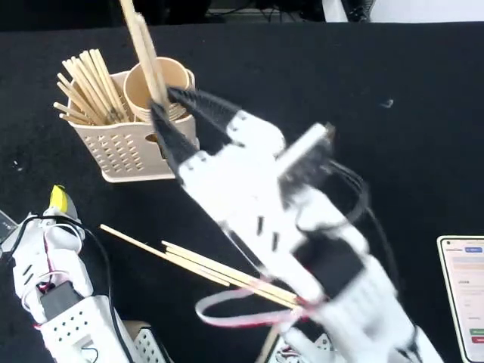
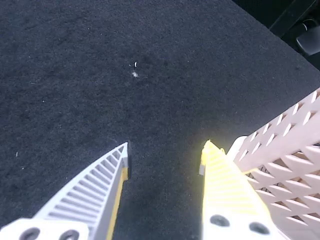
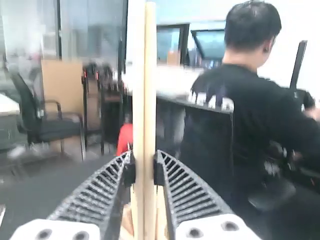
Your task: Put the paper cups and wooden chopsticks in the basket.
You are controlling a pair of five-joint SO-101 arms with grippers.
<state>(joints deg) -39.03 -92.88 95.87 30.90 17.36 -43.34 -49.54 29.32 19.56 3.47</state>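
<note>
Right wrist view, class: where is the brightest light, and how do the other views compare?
Right wrist view: bright backlight behind the held chopsticks. High view: a phone screen glows. Left wrist view: even light, no hard shadow under the left gripper.

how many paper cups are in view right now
1: a paper cup stands in the basket beside the bundled chopsticks, partly behind the right end effector and its gripped chopsticks. More cups may be nested in it or hidden.
</note>
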